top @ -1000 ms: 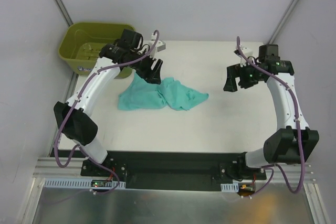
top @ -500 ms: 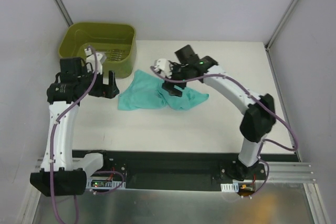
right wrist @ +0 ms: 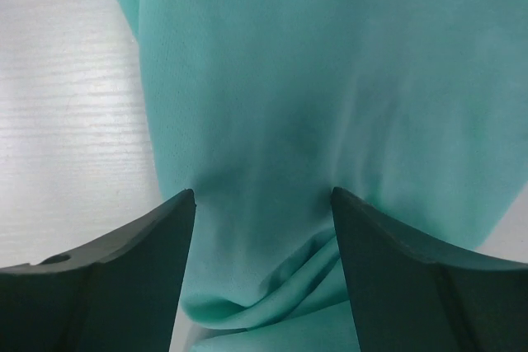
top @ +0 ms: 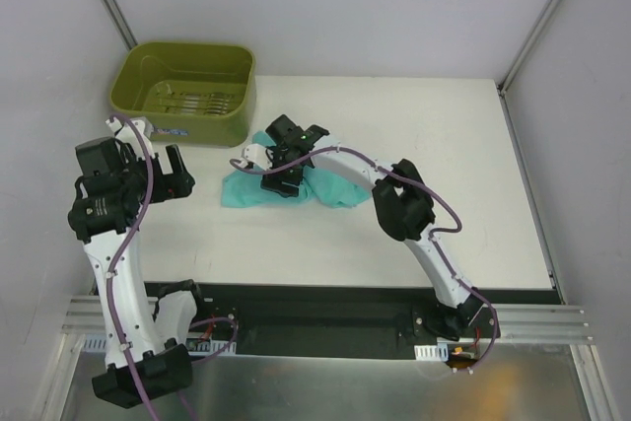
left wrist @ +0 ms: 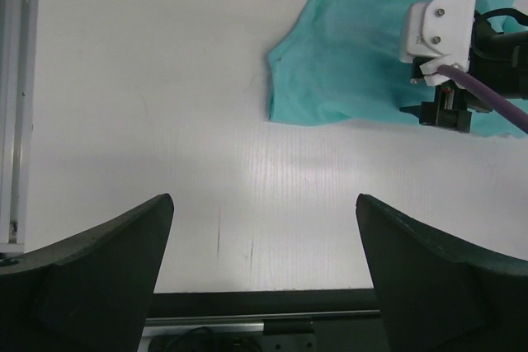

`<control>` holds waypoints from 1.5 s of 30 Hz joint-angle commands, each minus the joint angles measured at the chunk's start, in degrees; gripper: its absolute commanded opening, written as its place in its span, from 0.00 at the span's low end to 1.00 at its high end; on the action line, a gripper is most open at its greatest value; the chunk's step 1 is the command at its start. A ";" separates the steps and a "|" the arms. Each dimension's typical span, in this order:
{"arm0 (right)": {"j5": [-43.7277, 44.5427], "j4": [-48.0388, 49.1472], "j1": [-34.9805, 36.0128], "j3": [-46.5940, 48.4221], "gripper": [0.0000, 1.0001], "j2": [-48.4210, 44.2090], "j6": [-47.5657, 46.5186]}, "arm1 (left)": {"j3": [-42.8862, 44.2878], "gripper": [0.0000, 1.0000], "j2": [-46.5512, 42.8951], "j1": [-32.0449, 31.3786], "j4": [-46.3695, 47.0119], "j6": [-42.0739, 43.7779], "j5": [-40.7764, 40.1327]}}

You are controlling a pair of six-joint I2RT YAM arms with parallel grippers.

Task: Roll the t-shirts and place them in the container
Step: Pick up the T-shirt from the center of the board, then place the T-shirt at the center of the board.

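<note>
Matt soft cloth t-shirt point(right wrist: 272, 105) & smooth plastic tub point(top: 237, 115).

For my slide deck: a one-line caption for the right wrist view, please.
Right gripper, jaws open, poised over the rumpled teal t-shirt lying on the white table.

The left arm point(top: 110, 261) is raised steeply from its base at the near left edge. Its wrist is bent so that the left gripper point(top: 180, 173) is held high at the left side and turned toward the middle. Its two dark fingers point(left wrist: 99, 261) are spread wide apart. The right arm point(top: 439, 258) is leaned leftward from its base at the near right and folded at the elbow point(top: 398, 206). Its white forearm point(top: 345, 162) is stretched far to the left, past the midline. The right gripper point(top: 281, 182) is set low there and pointed downward, and its fingers point(right wrist: 124, 261) are parted.
</note>
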 commanded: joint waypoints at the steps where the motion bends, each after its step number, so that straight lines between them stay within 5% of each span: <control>1: 0.33 -4.35 0.18 3.13 0.70 -0.06 -3.33 | -0.82 0.94 0.69 -1.18 -0.67 -2.08 3.08; 4: 1.73 -6.88 0.18 4.61 0.64 2.12 -4.30 | -1.17 0.94 1.21 -1.27 -0.41 -2.34 4.14; 6: 2.00 -8.91 0.18 6.02 0.47 3.28 -4.74 | -1.44 0.93 1.48 -1.18 -0.23 -2.34 4.93; 11: 1.47 -11.47 0.10 4.28 0.28 0.92 -4.65 | -1.44 0.93 4.20 -1.27 1.87 -1.38 5.90; 15: -0.54 -13.13 -0.08 4.00 0.01 -4.52 -3.43 | -0.74 0.91 7.01 -1.53 3.81 -0.68 6.78; 26: -5.92 -12.70 -5.87 1.55 0.01 -37.04 7.21 | 2.60 0.88 13.78 -4.78 8.64 3.54 7.22; 31: -6.61 -13.14 -19.39 -12.99 0.01 -47.41 10.81 | 5.32 0.88 16.77 -10.91 9.35 6.97 5.99; 39: -7.05 -11.99 -48.28 -41.16 0.43 -48.67 6.87 | 6.03 0.89 22.12 -19.98 9.26 9.95 8.46; 45: -8.81 -9.54 -49.30 -35.93 0.65 -47.71 9.66 | 5.15 0.89 29.33 -31.67 9.61 10.06 7.48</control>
